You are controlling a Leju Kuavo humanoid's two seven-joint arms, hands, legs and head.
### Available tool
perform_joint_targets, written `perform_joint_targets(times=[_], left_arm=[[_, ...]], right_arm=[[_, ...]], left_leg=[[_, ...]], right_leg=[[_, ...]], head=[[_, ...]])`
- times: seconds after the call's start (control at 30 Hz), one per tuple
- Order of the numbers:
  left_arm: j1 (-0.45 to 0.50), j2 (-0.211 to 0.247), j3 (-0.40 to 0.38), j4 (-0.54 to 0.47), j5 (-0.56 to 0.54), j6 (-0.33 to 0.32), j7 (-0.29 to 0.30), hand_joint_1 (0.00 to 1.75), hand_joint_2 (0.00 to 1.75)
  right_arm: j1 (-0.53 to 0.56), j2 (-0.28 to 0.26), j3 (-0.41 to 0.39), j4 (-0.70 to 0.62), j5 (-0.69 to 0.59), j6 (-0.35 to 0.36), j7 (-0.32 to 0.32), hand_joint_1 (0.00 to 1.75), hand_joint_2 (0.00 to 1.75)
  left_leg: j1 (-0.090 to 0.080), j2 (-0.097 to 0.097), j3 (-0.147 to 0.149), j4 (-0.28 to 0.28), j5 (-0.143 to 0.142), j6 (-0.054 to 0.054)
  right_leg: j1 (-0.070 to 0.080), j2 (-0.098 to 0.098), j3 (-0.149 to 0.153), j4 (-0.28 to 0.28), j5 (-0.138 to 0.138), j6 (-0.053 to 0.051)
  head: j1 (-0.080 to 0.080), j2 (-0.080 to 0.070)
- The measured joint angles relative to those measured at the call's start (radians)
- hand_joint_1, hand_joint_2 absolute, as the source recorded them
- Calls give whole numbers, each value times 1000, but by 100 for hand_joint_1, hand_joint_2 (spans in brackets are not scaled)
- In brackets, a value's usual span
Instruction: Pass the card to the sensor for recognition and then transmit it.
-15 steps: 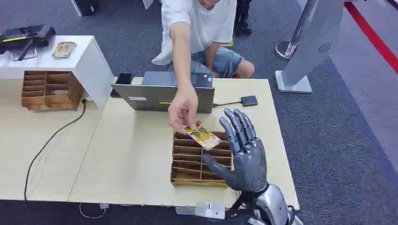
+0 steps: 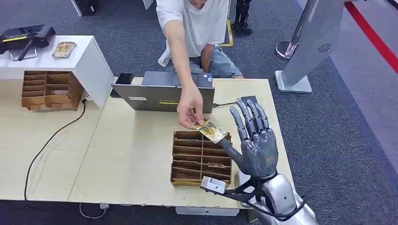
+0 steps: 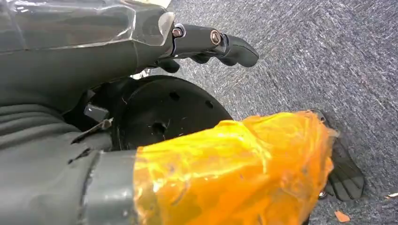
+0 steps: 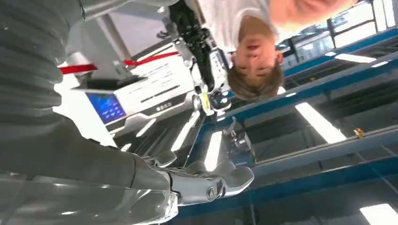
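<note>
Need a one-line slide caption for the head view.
Person's hand offers a card over the wooden slotted tray to the robot's raised right hand, fingers spread.

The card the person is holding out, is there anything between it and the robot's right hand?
Nothing visible. The card is pinched by the person's hand above the far edge of the wooden organizer. The right hand, fingers spread and raised, stands just beside it, with only open air between them.

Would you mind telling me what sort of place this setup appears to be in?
Probably an indoor lab or demonstration hall: grey carpet, a light wooden table with a laptop and a wooden card organiser, and a white kiosk stand nearby.
</note>
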Motion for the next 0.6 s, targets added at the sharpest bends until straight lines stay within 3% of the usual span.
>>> perform_joint_targets(times=[0.6], left_arm=[[1,0,0,-2,0,0,2,0,0]], right_arm=[[-8,-9,-29,67,55,4,31,0,175]], left_leg=[[0,0,0,0,0,0]], right_leg=[[0,0,0,0,0,0]], head=[[0,0]])
